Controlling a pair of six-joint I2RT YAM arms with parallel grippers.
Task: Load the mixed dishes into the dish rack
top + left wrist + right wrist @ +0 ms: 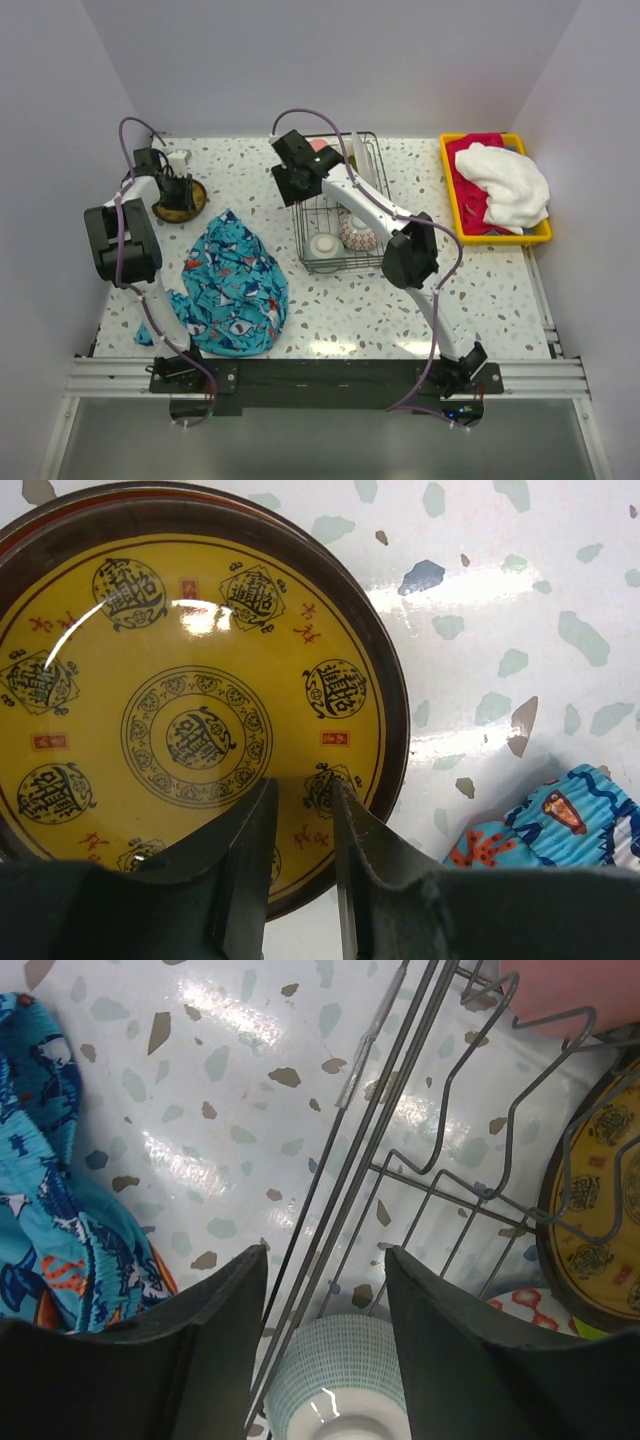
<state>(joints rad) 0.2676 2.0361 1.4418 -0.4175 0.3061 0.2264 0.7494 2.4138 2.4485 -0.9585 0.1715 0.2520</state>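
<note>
A yellow-olive plate (196,203) with a dark rim lies flat on the table at the far left. In the left wrist view the plate (190,700) fills the left part of the frame. My left gripper (303,785) hovers over its near rim, jaws a narrow gap apart with nothing between them. The dish rack (372,150) stands at the far middle. It holds an upturned mint bowl (323,247), a patterned bowl (358,235), a standing yellow plate (600,1240) and a pink cup (570,995). My right gripper (325,1255) is open and empty above the rack's left wall (350,1180), behind the mint bowl (340,1380).
A blue patterned cloth (235,285) lies crumpled near the left arm, between the plate and the rack. A yellow plastic tray (453,196) with white and red towels stands at the far right. White walls close in the table on three sides.
</note>
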